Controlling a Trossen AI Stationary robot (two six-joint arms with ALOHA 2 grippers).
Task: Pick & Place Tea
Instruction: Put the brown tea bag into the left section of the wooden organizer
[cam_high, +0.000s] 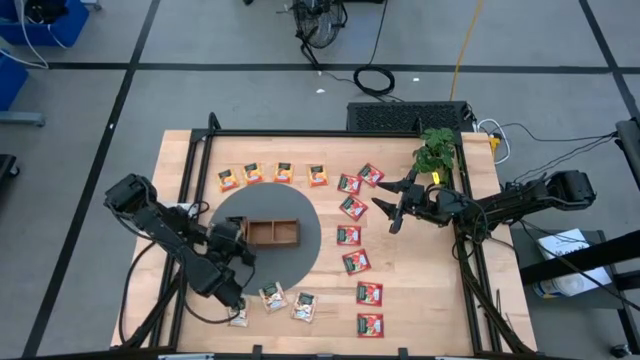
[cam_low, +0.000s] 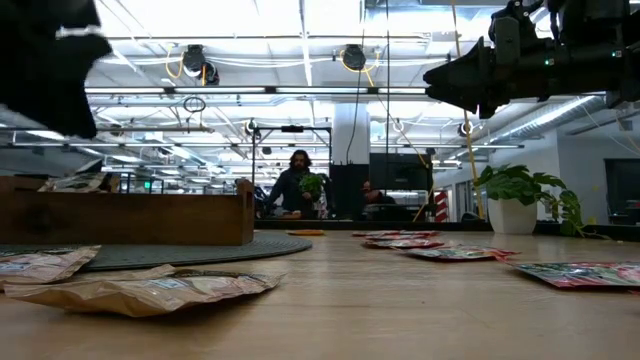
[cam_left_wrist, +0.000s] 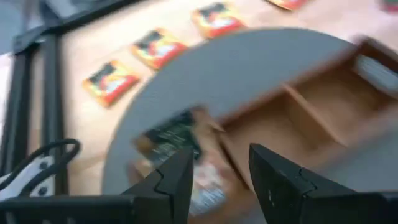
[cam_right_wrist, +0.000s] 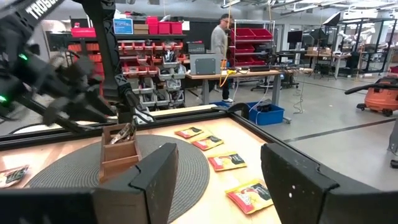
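The left gripper (cam_high: 232, 243) sits at the left end of the brown wooden tray (cam_high: 272, 233), which rests on a round grey mat (cam_high: 312, 235). In the left wrist view its fingers (cam_left_wrist: 177, 180) are parted with nothing between them, and a white-and-green tea packet (cam_left_wrist: 183, 155) lies just past them at the tray's end compartment, too blurred to say if it's fully inside. The right gripper (cam_high: 395, 212) hovers off the table near the potted plant (cam_high: 435, 150), jaws spread wide and empty. Four orange-yellow packets (cam_high: 272, 174) line up along the far side of the mat, red-and-green packets (cam_high: 357, 246) run in a loose column on its right, and three white-and-green packets (cam_high: 275, 300) lie near the table's front edge
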